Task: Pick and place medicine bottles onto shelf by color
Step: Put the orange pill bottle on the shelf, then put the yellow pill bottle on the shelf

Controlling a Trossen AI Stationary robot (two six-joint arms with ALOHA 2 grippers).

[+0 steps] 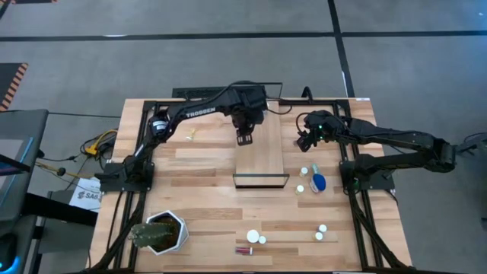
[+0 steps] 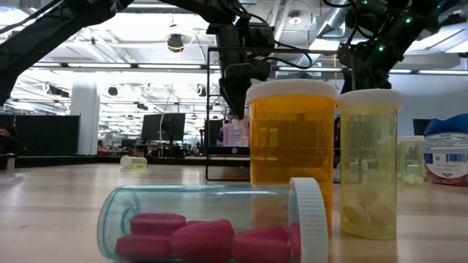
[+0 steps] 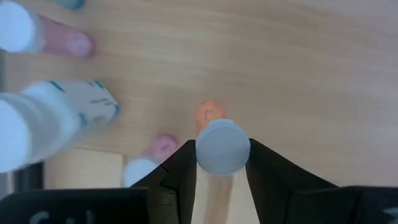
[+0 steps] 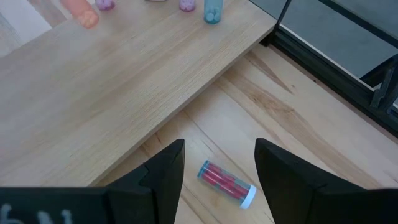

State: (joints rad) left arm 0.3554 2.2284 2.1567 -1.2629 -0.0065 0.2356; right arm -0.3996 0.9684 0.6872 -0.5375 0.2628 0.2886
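Observation:
The shelf (image 1: 261, 156) is a light-wood board with a dark frame at its near end. My left gripper (image 1: 243, 139) is over the shelf's far end, shut on a white-capped orange bottle (image 3: 222, 146). Other bottles stand on the shelf beside it: a pink one (image 3: 62, 40), a white one with a blue label (image 3: 68, 115) and a small pink one (image 3: 155, 149). My right gripper (image 1: 303, 143) is open off the shelf's right edge, above a clear bottle of red pills (image 4: 227, 183) that lies on its side on the table. My left gripper pinches the orange bottle by its white cap (image 3: 222, 146), one finger on each side. The fingers come from above, pointing down. The bottle stands upright below them, its orange body (image 3: 208, 112) toward the shelf; whether its bottom rests on the board I cannot tell.
A white hexagonal plant pot (image 1: 161, 232) stands at the near left. Loose bottles are on the table at the right, one blue (image 1: 317, 181), and near the front edge (image 1: 253, 237). A small yellowish bottle (image 1: 190, 135) lies at the far left. Black frame rails run along both sides.

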